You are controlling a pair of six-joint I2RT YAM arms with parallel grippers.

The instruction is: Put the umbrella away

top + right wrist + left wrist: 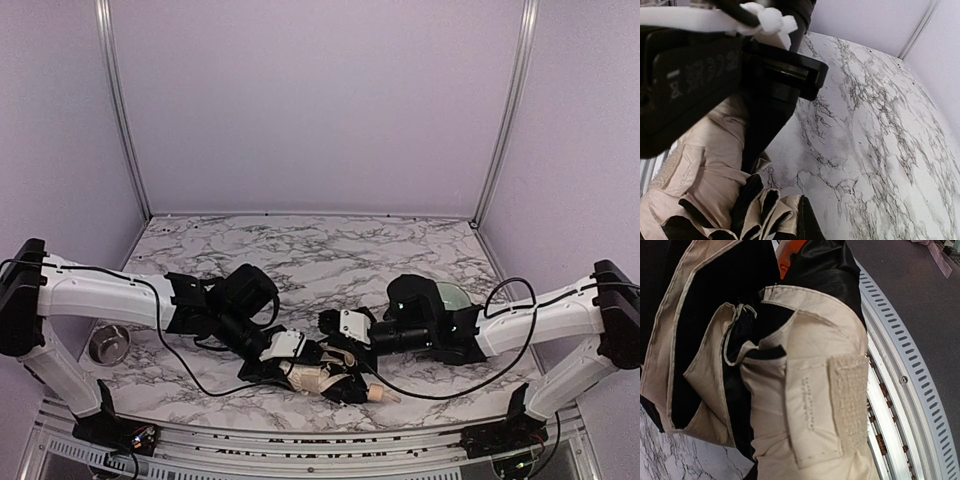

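The folded umbrella (318, 378) lies near the table's front edge, a cream-beige bundle with black lining and a pale handle (380, 394) at its right end. My left gripper (288, 362) sits on the bundle from the left. In the left wrist view the umbrella (805, 390) fills the frame, with its Velcro strap (847, 400) facing me; my fingers are hidden under the fabric. My right gripper (333, 326) is shut just behind the bundle. In the right wrist view its dark fingertips (809, 225) lie against the pleated folds of the umbrella (705, 170).
A metal cup (108, 345) stands at the table's left edge. A round pale-green thing (456, 295) lies behind the right arm. The ribbed metal rail (910, 370) of the table's front edge runs right beside the umbrella. The left arm's black body (715, 65) hangs close over the right wrist camera.
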